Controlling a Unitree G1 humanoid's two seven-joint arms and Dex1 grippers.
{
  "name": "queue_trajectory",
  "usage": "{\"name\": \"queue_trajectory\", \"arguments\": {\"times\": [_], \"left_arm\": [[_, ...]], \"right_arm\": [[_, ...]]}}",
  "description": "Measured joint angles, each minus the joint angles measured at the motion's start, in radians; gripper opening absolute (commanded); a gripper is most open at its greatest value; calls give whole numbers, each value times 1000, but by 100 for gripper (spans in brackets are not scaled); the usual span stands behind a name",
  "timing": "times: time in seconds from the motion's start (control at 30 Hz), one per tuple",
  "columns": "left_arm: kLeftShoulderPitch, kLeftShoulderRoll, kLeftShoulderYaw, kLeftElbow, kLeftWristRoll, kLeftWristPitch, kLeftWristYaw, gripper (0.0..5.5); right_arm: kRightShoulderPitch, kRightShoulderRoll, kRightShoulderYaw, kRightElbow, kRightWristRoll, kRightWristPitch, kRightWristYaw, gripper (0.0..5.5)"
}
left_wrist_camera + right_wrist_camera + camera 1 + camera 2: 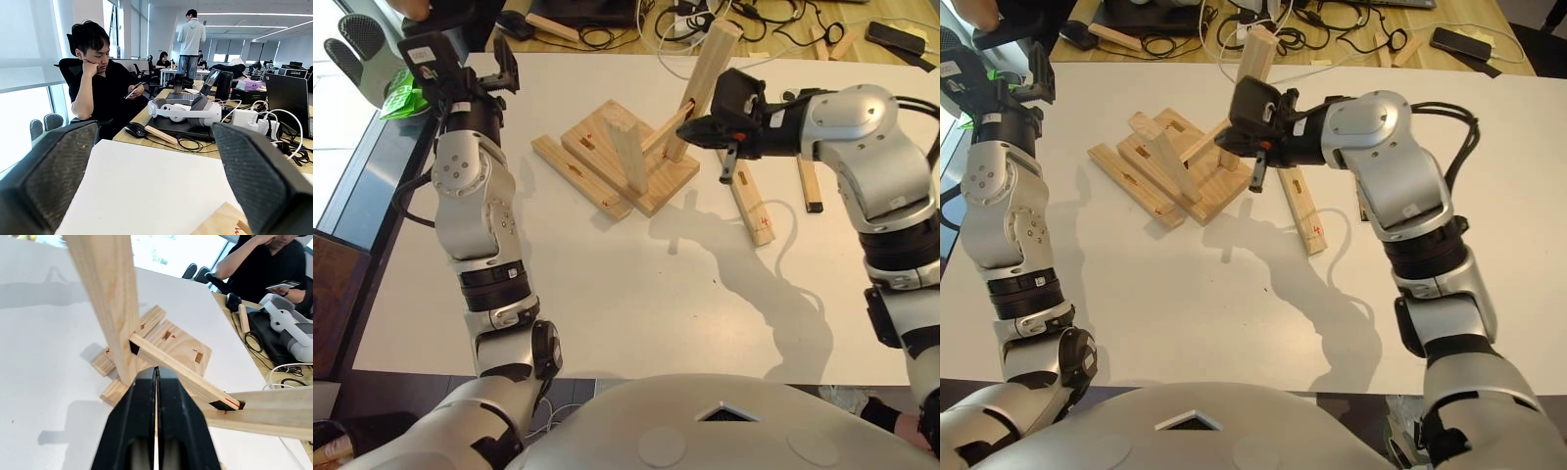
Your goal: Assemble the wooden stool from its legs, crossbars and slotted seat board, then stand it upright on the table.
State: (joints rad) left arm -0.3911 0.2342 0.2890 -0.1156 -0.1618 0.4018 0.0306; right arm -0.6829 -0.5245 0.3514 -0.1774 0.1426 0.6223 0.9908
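Our seat board (658, 186) at 12 o'clock on the table (607, 313), legs (628, 147) standing in it, crossbar (195, 379) just beyond our right gripper (156, 374) (jaws pressed together), left gripper (155, 147) at 10 o'clock, jaws wide.

seat board (1219, 192) flat on table (1185, 313) | leg (1173, 162) standing on it | right end effector (1230, 139) at crossbar (1203, 144)
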Motion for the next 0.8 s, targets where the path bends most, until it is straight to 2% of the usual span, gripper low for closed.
{"name": "queue_trajectory", "arguments": {"times": [0.07,0.17,0.3,0.37,0.43,0.53,0.63,0.7,0.8], "left_arm": [[0,0,-9,-4,-3,10,-10,430],[2,-3,-99,-92,-39,119,-80,430],[14,-48,-301,-268,-87,321,-136,430],[23,-95,-370,-306,-94,398,-120,430],[24,-151,-407,-302,-90,436,-84,430],[-45,-245,-429,-161,-40,419,-4,430],[-151,-333,-407,18,9,323,81,430],[-229,-363,-379,126,24,241,129,430],[-257,-360,-355,156,17,209,136,430]], "right_arm": [[2,19,-14,-10,25,0,-11,2],[-34,145,-130,39,71,-19,-155,2],[-217,297,-431,180,156,-126,-476,2],[-300,336,-550,230,207,-178,-595,2],[-331,353,-608,262,229,-215,-662,2],[-337,365,-624,273,263,-222,-692,2],[-317,385,-594,205,356,-136,-651,2],[-284,404,-546,82,507,6,-594,2],[-261,425,-521,-62,763,199,-572,2]]}}
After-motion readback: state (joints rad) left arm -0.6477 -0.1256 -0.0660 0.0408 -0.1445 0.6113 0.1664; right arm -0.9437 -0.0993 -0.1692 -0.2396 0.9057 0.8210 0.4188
